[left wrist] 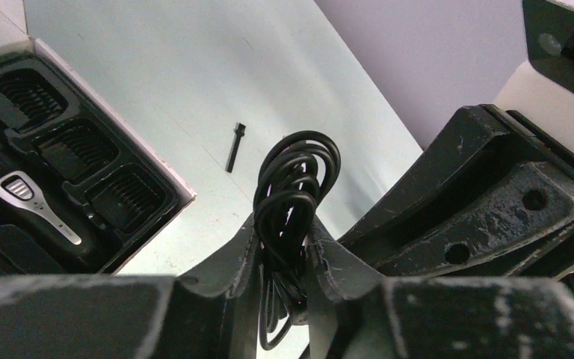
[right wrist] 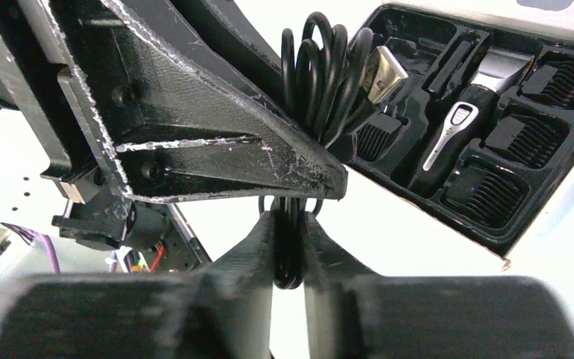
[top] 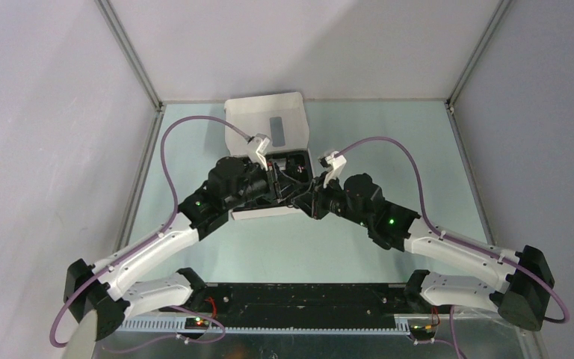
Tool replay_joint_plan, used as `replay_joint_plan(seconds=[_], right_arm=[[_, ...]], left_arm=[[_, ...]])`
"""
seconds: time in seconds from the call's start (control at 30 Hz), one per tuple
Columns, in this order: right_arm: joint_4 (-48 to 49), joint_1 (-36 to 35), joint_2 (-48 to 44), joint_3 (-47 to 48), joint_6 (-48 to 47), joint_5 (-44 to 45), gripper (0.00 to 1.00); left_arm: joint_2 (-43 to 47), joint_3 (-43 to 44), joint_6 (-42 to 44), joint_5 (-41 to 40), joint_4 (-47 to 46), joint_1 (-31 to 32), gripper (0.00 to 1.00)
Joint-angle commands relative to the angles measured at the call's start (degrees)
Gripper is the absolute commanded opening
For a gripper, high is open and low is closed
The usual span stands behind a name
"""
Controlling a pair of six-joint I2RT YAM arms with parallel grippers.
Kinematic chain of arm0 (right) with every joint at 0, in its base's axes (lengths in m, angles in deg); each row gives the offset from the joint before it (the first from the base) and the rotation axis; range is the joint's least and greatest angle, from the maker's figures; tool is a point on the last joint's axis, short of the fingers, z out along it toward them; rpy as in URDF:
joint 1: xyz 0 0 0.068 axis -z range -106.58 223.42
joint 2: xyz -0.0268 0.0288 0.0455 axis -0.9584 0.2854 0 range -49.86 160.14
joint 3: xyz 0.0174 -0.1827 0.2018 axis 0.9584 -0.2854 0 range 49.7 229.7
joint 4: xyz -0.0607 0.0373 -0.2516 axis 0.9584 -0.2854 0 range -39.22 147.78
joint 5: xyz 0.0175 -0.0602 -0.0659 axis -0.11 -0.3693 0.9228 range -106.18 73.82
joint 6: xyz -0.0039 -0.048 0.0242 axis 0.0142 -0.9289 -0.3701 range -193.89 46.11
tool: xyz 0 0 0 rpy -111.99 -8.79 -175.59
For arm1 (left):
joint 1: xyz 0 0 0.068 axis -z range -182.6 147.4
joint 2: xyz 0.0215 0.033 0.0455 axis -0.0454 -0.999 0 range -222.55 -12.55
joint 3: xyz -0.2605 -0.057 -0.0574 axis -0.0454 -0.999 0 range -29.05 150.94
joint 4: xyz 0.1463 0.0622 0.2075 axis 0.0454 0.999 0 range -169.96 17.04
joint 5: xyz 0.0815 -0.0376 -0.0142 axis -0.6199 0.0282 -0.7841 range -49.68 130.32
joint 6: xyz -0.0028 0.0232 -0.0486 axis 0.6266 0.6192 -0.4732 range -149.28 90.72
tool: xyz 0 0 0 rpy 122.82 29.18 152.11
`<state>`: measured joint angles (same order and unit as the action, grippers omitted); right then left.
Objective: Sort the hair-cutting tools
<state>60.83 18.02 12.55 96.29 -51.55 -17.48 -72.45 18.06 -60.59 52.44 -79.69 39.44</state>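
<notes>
Table (top: 389,149): pale green, fills mid-frame in the top view. Both arms meet at centre, over the near edge of the box (top: 265,120). Box is white, lid tipped up toward top of frame.

Tray (left wrist: 166,183): black, sits in the box. Left edge of the left wrist view, upper right of the right wrist view.

Left gripper (left wrist: 284,258): bottom centre of its own view, fingers closed on the cord (left wrist: 299,176), which rises out of them as a bundle of loops.

Right gripper (right wrist: 289,250): bottom centre of its view, fingers pinched on the low end of the same cord. So both tools are clamped on it at once, and it hangs off the table between them, just beside the tray.

Clipper (right wrist: 448,138): silver and black, lying in its tray slot.

Combs (right wrist: 527,138): black, one per compartment, next to the clipper.

Plug (right wrist: 383,71): silver, on the cord end, upper centre of the right wrist view, in front of the tray.

Brush (left wrist: 233,147): thin, black, flat on the table, upper centre of the left wrist view, clear of the box.
</notes>
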Motion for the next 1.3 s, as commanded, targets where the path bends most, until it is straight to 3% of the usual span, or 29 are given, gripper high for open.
replay_joint_plan(seconds=[0.0, 0.1, 0.23, 0.37, 0.47, 0.67, 0.83, 0.9, 1.03, 1.27], right_arm=[[2.5, -0.5, -0.8, -0.3, -0.6, 1.1, 0.28], [1.4, -0.4, -2.0, -0.7, -0.5, 4.3, 0.52], [-0.8, 0.1, -4.3, -1.8, -0.5, 8.9, 0.69], [-5.0, 1.5, -7.3, -3.5, -0.5, 12.9, 0.74], [-7.1, 2.5, -10.1, -4.9, -0.3, 15.6, 0.75], [-11.1, 6.2, -14.2, -7.5, 2.0, 19.0, 0.78], [-14.1, 8.8, -16.8, -8.6, 3.6, 19.3, 0.78], [-15.0, 9.4, -17.9, -8.8, 3.6, 19.4, 0.78], [-16.2, 9.8, -20.0, -9.7, 3.3, 20.1, 0.78], [-16.7, 10.7, -22.1, -11.1, 3.1, 20.1, 0.79]], left_arm=[[-0.5, 4.2, 5.8, -4.8, 4.4, -0.3, 0.2], [-1.5, 7.0, 7.7, -8.1, 8.0, -0.4, 0.17], [-3.8, 10.5, 11.7, -15.1, 12.7, -0.5, 0.15], [-8.9, 15.3, 20.3, -26.2, 18.1, -1.2, 0.12], [-13.8, 20.2, 20.8, -32.0, 24.9, -4.0, 0.1], [-23.2, 27.1, 5.0, -32.3, 31.4, -12.9, 0.09], [-29.3, 28.4, -0.3, -32.8, 30.7, -16.2, 0.09], [-32.0, 30.0, 2.7, -33.3, 30.5, -16.7, 0.08], [-37.4, 33.9, 17.6, -32.8, 30.7, -16.7, 0.01], [-41.4, 34.3, 41.9, -33.4, 28.2, -16.7, 0.0]])
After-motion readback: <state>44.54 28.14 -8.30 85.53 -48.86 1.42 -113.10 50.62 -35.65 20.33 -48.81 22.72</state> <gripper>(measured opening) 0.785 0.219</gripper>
